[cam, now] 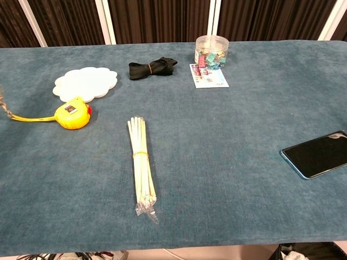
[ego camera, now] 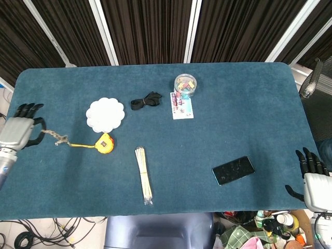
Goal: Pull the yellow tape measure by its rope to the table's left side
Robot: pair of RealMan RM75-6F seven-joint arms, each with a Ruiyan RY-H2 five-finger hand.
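The yellow tape measure (ego camera: 105, 142) (cam: 73, 115) lies on the blue table (ego camera: 244, 119) just below a white plate, on the left part. A short yellow strip runs left from it to a knotted rope (ego camera: 56, 138) (cam: 5, 106). That rope lies slack and leads to my left hand (ego camera: 21, 130) at the table's left edge, whose curled fingers hold the rope's end. My right hand (ego camera: 314, 181) hangs beyond the table's near right corner, fingers spread and holding nothing. Neither hand shows in the chest view.
A white scalloped plate (ego camera: 106, 114) (cam: 87, 84) sits just behind the tape measure. A black strap (ego camera: 146, 101), a clear jar of clips (ego camera: 184, 84) and a card (ego camera: 182, 105) lie further back. A stick bundle (ego camera: 143, 174) and a phone (ego camera: 233, 170) lie nearer the front.
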